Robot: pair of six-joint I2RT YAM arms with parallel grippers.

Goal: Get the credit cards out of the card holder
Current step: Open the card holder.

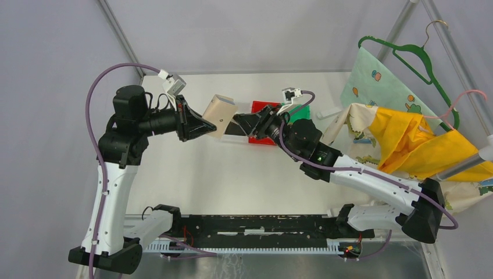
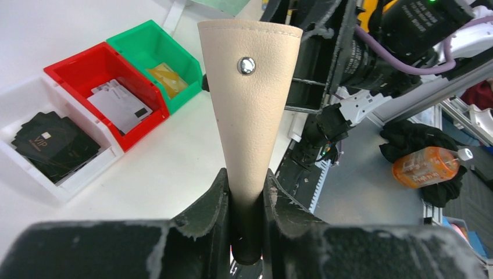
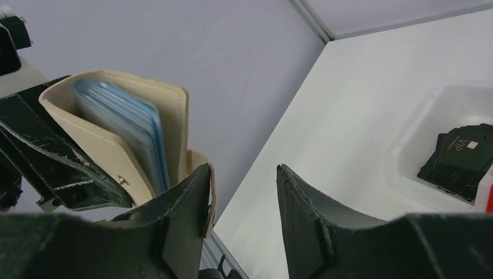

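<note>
Tan and stitched, the card holder (image 2: 250, 116) hangs above the table, one end clamped tight between the left gripper (image 2: 247, 186) fingers. The right gripper (image 3: 241, 171) stands half open with nothing between its jaws, one finger (image 3: 186, 221) right at the holder's flap. Pale credit cards (image 2: 119, 104) lie in the red bin (image 2: 71, 71)

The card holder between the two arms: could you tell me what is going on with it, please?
The left gripper is shut on the tan card holder, holding it above the table. The right gripper sits at its open side, jaws apart, gripping nothing. Blue sleeves show inside. The white bin holds black cards, the red bin pale cards.
</note>
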